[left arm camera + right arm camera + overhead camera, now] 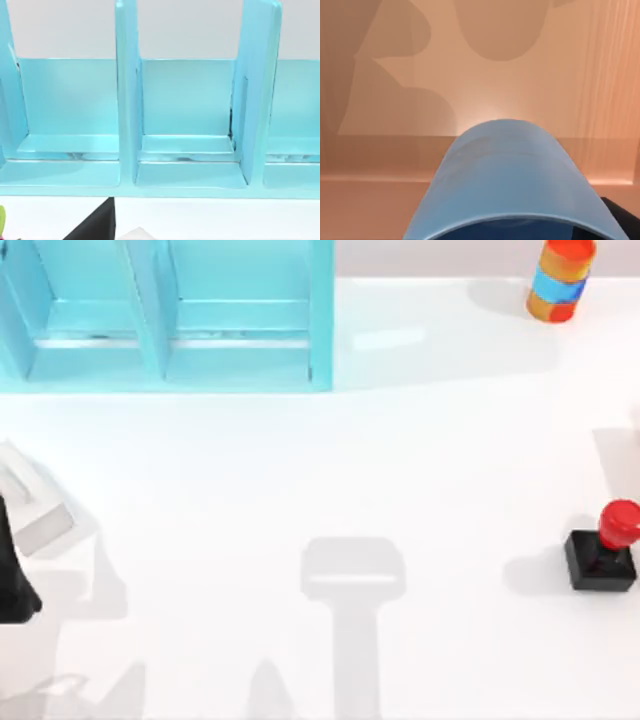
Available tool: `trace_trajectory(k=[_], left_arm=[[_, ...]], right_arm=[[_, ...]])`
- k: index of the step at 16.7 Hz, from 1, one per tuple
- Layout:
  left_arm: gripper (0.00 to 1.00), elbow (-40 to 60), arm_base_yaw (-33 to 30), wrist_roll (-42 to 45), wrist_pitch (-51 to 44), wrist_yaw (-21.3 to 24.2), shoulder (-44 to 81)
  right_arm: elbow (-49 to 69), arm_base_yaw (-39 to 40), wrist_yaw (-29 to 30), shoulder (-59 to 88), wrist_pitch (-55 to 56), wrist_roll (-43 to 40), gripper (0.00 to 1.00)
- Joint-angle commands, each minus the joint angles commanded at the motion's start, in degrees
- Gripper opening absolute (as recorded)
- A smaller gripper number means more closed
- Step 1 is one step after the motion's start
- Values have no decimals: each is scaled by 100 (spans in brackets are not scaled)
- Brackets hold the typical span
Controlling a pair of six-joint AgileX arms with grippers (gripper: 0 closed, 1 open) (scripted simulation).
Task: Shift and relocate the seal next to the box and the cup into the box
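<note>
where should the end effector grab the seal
Grip the seal by its round red knob, coming straight down from above. It stands upright on its black square base near the table's right edge with open space around it, so the knob is the easiest part to close on.

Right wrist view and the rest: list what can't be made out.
- Cup, right wrist view: close to the lens, its lower part cut by the edge; the gripper holding it is only partly seen.
- Box, top view: cut off at the top and left edges.
- Left arm, top view: cropped at the left edge.

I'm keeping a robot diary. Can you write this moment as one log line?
seal: table's right side | cup: close before right wrist camera | box: top left | left arm: left edge
</note>
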Motion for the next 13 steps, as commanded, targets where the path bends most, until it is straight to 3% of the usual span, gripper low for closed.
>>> trace_trajectory(k=[13], left_arm=[[100,0,0,0,0,0,0]], right_arm=[[-1188,176,3,237,1448,179,0]])
